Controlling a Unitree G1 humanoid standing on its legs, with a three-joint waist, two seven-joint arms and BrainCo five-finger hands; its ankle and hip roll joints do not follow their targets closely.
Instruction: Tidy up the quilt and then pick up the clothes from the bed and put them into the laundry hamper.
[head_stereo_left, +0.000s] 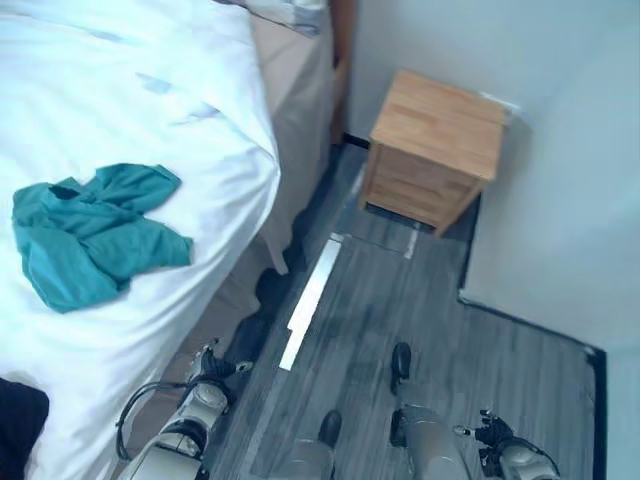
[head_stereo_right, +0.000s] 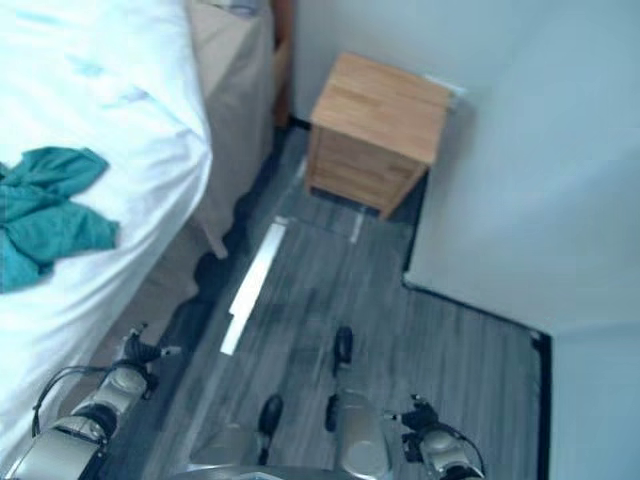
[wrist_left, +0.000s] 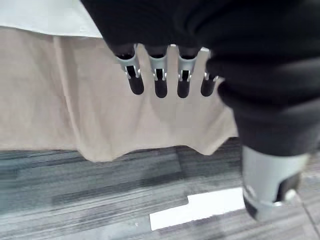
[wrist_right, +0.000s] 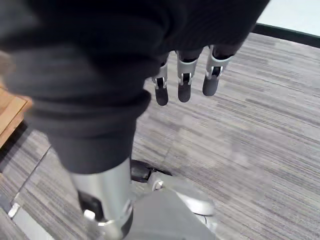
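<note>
A crumpled teal garment (head_stereo_left: 92, 234) lies on the white quilt (head_stereo_left: 120, 120) that covers the bed at the left. The same teal garment (head_stereo_right: 45, 212) sits near the quilt's edge in the right eye view. My left hand (head_stereo_left: 205, 368) hangs low beside the bed, its fingers (wrist_left: 161, 80) straight and holding nothing, pointing at the beige bed skirt (wrist_left: 75, 105). My right hand (head_stereo_left: 495, 432) hangs at my right side over the floor, fingers (wrist_right: 184, 82) relaxed and empty.
A wooden nightstand (head_stereo_left: 435, 148) stands against the pale wall at the head of the bed. White tape strips (head_stereo_left: 310, 300) lie on the grey plank floor between bed and wall. A dark item (head_stereo_left: 20, 420) rests on the quilt at the lower left.
</note>
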